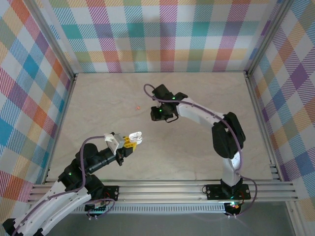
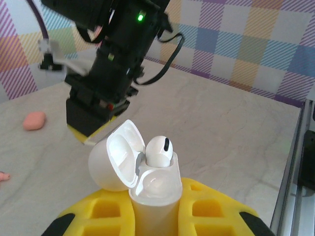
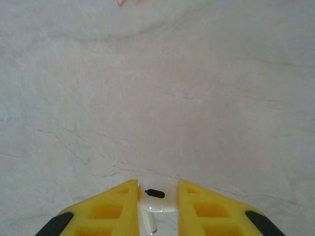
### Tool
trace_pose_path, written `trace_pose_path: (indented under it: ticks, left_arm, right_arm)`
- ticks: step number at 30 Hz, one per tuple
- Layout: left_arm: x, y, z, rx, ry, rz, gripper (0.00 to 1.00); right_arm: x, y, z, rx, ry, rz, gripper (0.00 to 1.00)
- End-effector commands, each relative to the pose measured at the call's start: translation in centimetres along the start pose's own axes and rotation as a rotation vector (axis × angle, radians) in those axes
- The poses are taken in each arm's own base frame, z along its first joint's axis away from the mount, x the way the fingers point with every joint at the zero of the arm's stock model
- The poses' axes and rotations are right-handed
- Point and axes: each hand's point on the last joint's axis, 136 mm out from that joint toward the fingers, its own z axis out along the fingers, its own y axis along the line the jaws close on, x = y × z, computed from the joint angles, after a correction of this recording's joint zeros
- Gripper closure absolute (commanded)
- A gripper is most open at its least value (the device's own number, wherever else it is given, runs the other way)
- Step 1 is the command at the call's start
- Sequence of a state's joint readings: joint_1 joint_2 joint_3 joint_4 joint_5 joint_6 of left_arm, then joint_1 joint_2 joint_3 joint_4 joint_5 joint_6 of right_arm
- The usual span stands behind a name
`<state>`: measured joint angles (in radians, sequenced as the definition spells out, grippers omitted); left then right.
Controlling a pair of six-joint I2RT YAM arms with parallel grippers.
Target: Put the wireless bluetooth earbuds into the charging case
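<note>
1. The left tool [image 2: 155, 216] grips an open white charging case [image 2: 152, 189], with one white earbud [image 2: 158, 150] seated inside.
2. The right tool [image 3: 157, 209] pinches another white earbud [image 3: 156, 196] between its tips.
3. A pink lump [image 2: 34, 120] lies on the counter [image 2: 221, 132] beyond the left tool.

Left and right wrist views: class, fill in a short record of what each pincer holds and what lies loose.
left pincer: shut on case
lid: open
seated bud: white, in case
right pincer: shut on held bud, white
pink lump: loose on table
</note>
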<state>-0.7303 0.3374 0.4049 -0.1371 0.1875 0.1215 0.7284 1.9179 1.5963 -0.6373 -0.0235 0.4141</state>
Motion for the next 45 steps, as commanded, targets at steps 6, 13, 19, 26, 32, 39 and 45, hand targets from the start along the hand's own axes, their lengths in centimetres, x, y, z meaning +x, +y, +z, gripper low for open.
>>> trace_pose_path:
  ticks: [6, 13, 19, 26, 32, 39, 45]
  left_arm:
    - [-4.8, 0.0, 3.6, 0.041, -0.15, 0.094, 1.0]
    - [-6.2, 0.3, 6.6, 0.04, -0.197, 0.173, 1.0]
    - [-7.6, 1.5, 8.6, -0.012, -0.259, 0.18, 1.0]
    - [-8.7, 2.2, 10.9, -0.046, -0.321, 0.168, 1.0]
    - [-9.7, 2.8, 12.5, -0.066, -0.368, 0.161, 1.0]
    - [-11.3, 3.1, 13.4, -0.09, -0.396, 0.136, 1.0]
    - [-11.9, 3.0, 13.2, -0.096, -0.412, 0.111, 1.0]
  right_arm:
    - [-1.8, 0.5, -8.2, -0.048, -0.193, -0.041, 0.78]
    - [-2.4, 1.4, -14.2, -0.108, -0.364, -0.079, 0.79]
    - [-2.8, 2.3, -18.2, -0.169, -0.476, -0.089, 0.78]
    - [-3.1, 3.8, -21.2, -0.265, -0.543, -0.07, 0.78]
    - [-3.0, 4.7, -22.7, -0.343, -0.584, -0.047, 0.78]
    - [-3.3, 5.9, -22.8, -0.432, -0.605, -0.022, 0.78]
    - [-3.2, 6.5, -22.1, -0.481, -0.599, -0.026, 0.78]
